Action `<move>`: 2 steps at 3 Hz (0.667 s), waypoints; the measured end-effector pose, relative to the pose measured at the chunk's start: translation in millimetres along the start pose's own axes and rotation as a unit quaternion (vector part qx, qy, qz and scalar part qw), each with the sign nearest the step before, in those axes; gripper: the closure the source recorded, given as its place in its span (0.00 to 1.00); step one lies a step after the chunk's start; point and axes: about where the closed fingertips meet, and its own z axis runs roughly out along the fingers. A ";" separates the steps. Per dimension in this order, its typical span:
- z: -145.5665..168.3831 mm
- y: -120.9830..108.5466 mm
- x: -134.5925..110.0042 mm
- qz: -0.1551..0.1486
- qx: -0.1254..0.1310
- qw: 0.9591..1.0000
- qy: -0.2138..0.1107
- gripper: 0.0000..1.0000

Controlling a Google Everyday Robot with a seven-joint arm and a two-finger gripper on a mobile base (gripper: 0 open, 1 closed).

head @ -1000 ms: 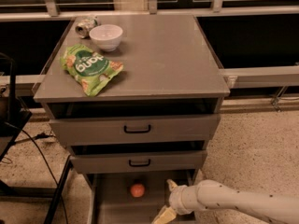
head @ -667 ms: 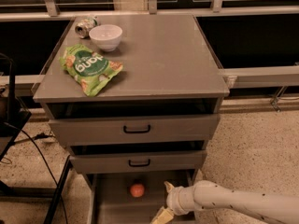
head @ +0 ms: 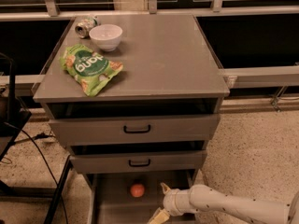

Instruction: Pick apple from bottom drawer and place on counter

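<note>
Grey counter (head: 159, 55) up top; below, bottom drawer (head: 110, 206) open, apple (head: 137, 190) resting on its floor. Just right of apple, gripper (head: 161, 202), fingers spread, not touching.

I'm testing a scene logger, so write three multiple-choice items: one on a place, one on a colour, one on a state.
1. The apple lies: A on the ground; B in the bottom drawer; C held aloft.
2. The bag on the counter is: A green; B red; C blue.
3. The gripper, low over the drawer's right part, is: A shut on the apple; B open, apart from the apple; C shut, empty.
B: it rests on the drawer floor. A: green wrapper. B: fingers spread, apple beside them untouched.
</note>
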 end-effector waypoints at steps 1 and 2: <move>30.7 -9.0 14.0 0.007 -0.022 1.000 -0.021 0.00; 29.6 -8.6 12.1 0.007 -0.020 1.000 -0.020 0.00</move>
